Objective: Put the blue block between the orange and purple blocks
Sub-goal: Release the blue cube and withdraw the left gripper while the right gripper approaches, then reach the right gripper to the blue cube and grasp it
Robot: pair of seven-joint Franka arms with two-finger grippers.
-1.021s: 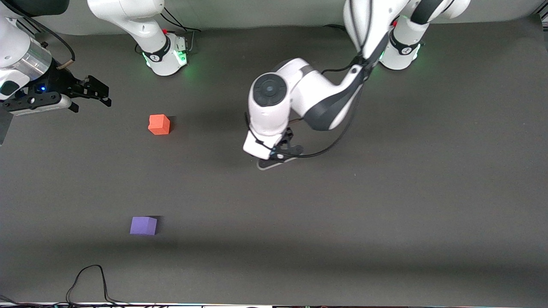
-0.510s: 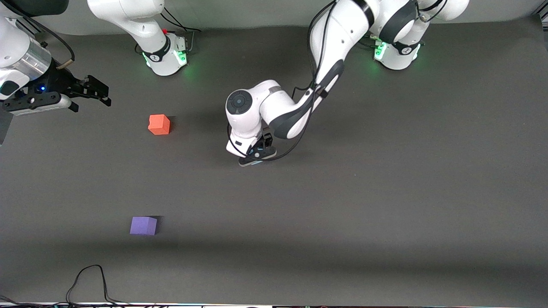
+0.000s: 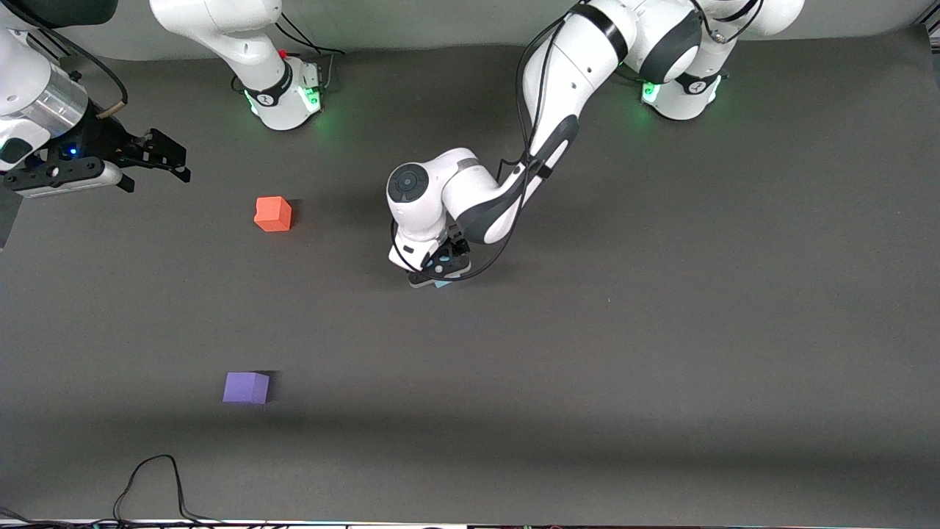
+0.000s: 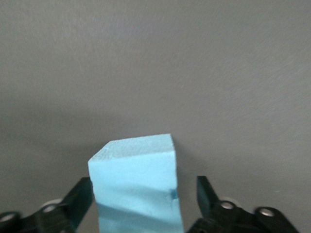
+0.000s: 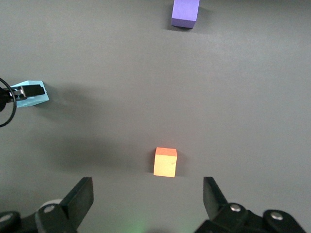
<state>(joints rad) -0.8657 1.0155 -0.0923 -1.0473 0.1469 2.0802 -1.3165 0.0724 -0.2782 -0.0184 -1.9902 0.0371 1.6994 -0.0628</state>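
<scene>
The blue block [image 4: 136,184] sits on the dark table between the open fingers of my left gripper [image 4: 143,183]. One finger is against its side and the other stands a little apart. In the front view the left gripper [image 3: 439,272] is low over the table's middle, and only a sliver of the blue block [image 3: 441,283] shows under it. The orange block [image 3: 272,214] lies toward the right arm's end. The purple block [image 3: 246,387] lies nearer the front camera than the orange one. My right gripper [image 3: 170,156] is open, empty and waits up over the right arm's end. Its wrist view shows the orange [image 5: 165,162], purple [image 5: 185,13] and blue [image 5: 29,93] blocks.
The arm bases [image 3: 283,95] [image 3: 683,92] stand at the table's back edge. A black cable [image 3: 147,477] loops at the front edge near the right arm's end. Bare mat [image 3: 257,301] lies between the orange and purple blocks.
My left arm has swung toward the right arm's end and come down, so its open fingers now straddle the blue block. The right arm and the orange and purple blocks have not moved.
</scene>
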